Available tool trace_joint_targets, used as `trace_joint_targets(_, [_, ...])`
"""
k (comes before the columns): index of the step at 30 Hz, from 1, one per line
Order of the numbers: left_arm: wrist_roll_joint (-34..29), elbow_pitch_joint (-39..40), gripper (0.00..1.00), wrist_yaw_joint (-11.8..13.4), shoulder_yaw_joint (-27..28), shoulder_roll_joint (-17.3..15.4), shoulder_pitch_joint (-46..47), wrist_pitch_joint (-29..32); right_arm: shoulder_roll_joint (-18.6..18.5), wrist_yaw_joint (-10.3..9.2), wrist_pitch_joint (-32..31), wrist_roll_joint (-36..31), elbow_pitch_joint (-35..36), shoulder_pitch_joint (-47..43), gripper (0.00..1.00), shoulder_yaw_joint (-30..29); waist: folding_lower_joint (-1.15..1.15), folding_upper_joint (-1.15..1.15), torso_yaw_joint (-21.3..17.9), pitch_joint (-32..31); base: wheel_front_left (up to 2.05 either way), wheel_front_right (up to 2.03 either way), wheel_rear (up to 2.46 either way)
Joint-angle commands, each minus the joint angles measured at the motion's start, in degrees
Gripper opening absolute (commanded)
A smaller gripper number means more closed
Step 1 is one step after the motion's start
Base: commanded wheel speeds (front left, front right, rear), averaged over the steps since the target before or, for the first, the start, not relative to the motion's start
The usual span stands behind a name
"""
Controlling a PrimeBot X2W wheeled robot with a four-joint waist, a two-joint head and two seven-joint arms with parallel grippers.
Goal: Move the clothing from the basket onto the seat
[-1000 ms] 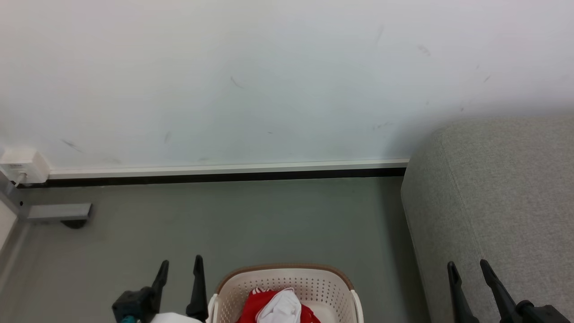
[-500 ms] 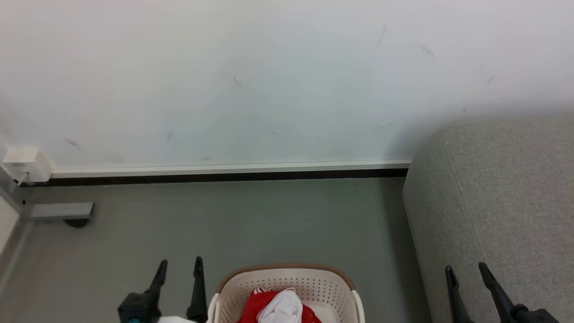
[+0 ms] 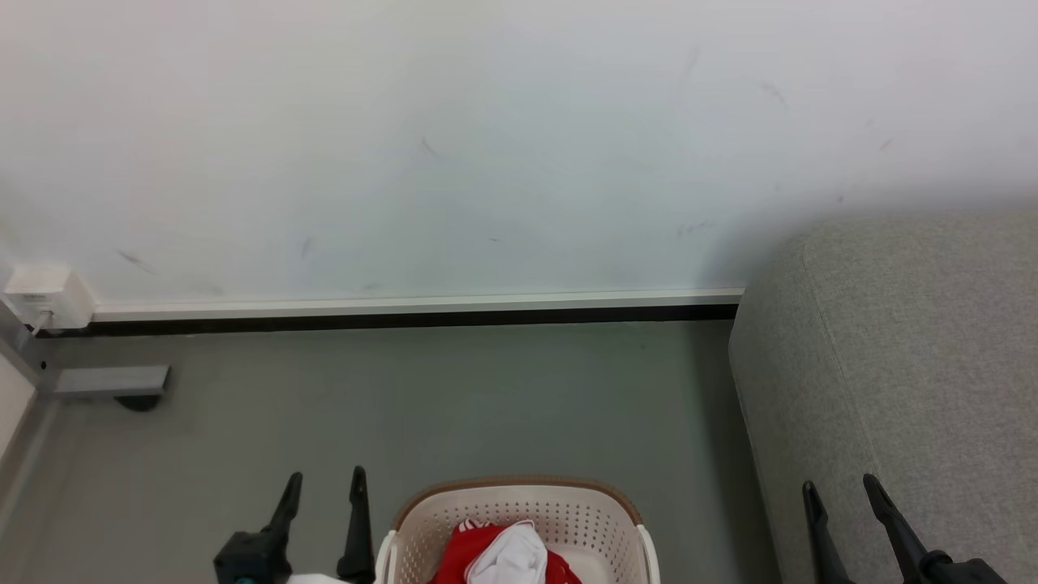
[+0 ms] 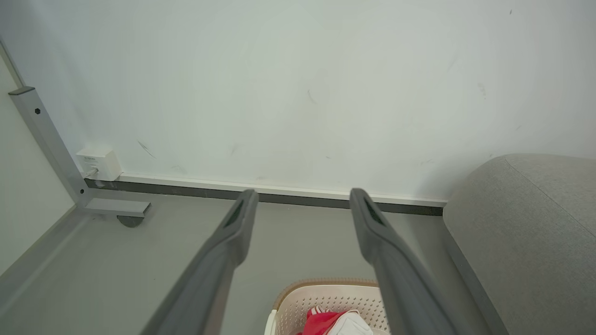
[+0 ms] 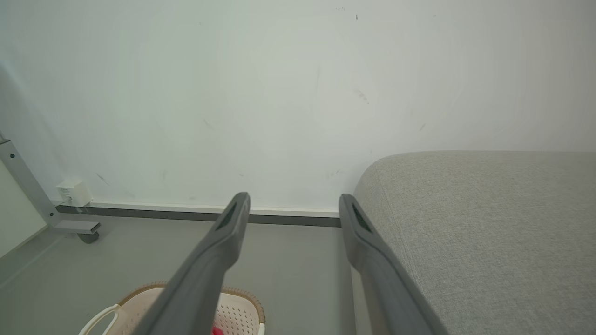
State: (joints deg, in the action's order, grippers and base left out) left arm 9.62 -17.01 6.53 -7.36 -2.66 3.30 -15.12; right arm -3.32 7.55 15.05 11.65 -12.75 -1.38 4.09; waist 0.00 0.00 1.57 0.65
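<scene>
Pale wall [image 3: 486, 146] with a few scuff marks fills the upper half of my head view, and it meets the grey floor [image 3: 486, 397] along a white and black skirting [image 3: 405, 307]. At the bottom middle stands the basket [image 3: 519, 483]. The frame's lower edge cuts it off, so I cannot tell its long axis. Its brown-rimmed far side runs parallel to the skirting.

The clothing [image 3: 462, 550] lies inside the basket as a bunched heap with no clear direction. It is red fabric with a white part piled on top, and short white stripes show at its far-left edge.

The seat [image 3: 908, 365] is on the right, apart from the basket with bare floor between them. Its rounded end faces left, and a seam runs from the wall side toward me.

My left gripper [image 3: 325, 477] hangs just left of the basket. Its jaws are spread apart and empty, pointing at the wall. My right gripper [image 3: 838, 485] is above the seat's near-left edge, its jaws likewise apart and holding nothing.
</scene>
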Motion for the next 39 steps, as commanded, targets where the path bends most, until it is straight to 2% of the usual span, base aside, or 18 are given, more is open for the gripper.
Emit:
trace_joint_targets(1, [-0.08,-0.19,1.0,0.11,0.25,-0.4,-0.15,-0.05,-0.03,-0.12,0.2,-0.54,-0.13,-0.05,1.0,0.04,0.0,0.0,0.01,-0.03,0.0,0.0,0.0])
trace_joint_targets(15, [0.37,0.01,1.0,0.01,0.31,-0.4,-0.04,-0.05,-0.18,-0.12,0.2,-0.56,0.04,0.29,1.0,0.27,0.0,0.0,-0.15,0.42,0.0,0.0,0.0])
trace_joint_targets(23, [0.63,-0.03,1.0,-0.17,-1.42,-0.38,1.55,-0.05,-0.63,-0.12,0.2,-0.14,0.9,1.44,1.0,0.38,0.0,0.0,-0.93,3.23,0.0,0.0,0.0])
trace_joint_targets(32, [2.13,-3.92,1.0,-2.36,-8.0,-0.38,7.07,-0.04,-1.26,-0.12,0.11,0.46,2.67,4.96,1.0,-0.23,0.0,0.0,-2.6,10.86,0.0,0.0,0.0])
trace_joint_targets(39, [2.81,-13.19,1.0,-4.98,-16.06,-0.42,16.77,0.04,-1.81,-0.12,0.1,1.53,4.96,10.8,1.0,0.0,0.0,0.0,-4.07,19.89,0.0,0.0,0.0])
